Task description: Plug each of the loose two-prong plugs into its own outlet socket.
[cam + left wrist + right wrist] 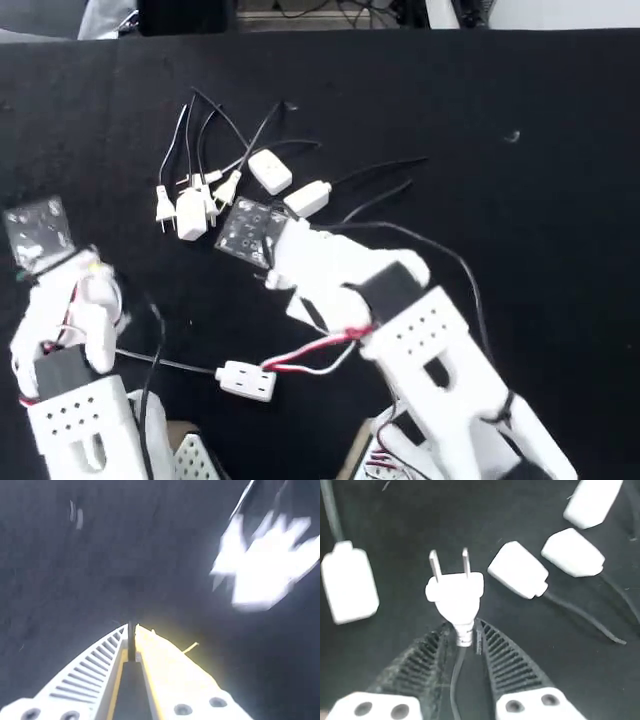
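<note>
**Right gripper pinching a plug, left gripper closed on nothing**

The right gripper is clamping a white two-prong plug at the neck where its cord exits. The prongs are pointing away from the gripper and the cord is running back between the fingers.

White outlet sockets are lying around it on the black desk:
- one socket on one side
- a corded pair on the other side
- a far socket beyond that pair

None of them is touching the held plug.

In the high view, the right arm is sitting in from the near right, with its tip at the clutter left of centre. Loose plugs are lying there in a bunch, their black cords fanning toward the far edge. A multi-outlet block is lying nearer the front, between the two arms.

The left arm is sitting at the near-left edge, well apart from the bunch. The left gripper is hanging over bare desk with its fingers pressed together and nothing between them. A blurred white clump is showing off to one side of it.
</note>
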You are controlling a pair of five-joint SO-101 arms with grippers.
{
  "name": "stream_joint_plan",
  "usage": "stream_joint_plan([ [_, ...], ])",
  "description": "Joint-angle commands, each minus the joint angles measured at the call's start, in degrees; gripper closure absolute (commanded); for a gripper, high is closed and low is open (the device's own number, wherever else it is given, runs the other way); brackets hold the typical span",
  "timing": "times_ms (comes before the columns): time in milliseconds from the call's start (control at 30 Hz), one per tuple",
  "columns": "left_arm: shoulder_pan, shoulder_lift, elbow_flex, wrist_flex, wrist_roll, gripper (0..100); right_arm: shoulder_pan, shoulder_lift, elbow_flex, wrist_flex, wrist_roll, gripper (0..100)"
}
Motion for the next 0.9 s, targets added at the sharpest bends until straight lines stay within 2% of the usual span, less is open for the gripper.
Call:
stream_joint_plan([
  [0,11.6,0.1,-10.9,0.5,11.5,97,0.8,-6.4,5.6,-11.1,-5.5,98.8],
  [167,33.4,0.1,-15.9,-2.9,14.2,97,0.8,-14.0,13.4,-19.9,-12.8,98.8],
  [300,42.9,-0.3,-13.1,-7.4,11.6,97,0.9,-17.7,17.3,-23.3,-15.1,98.8],
  [500,50.9,-0.4,-12.5,-8.0,10.9,97,1.0,-17.5,18.2,-25.2,-15.4,98.8],
  [633,51.8,-0.4,-11.3,-9.8,10.9,97,4.3,-16.9,18.8,-26.8,-15.4,98.8],
  [867,51.9,0.1,-8.9,-10.9,9.9,97,4.2,-16.9,19.3,-27.3,-15.3,98.7],
])
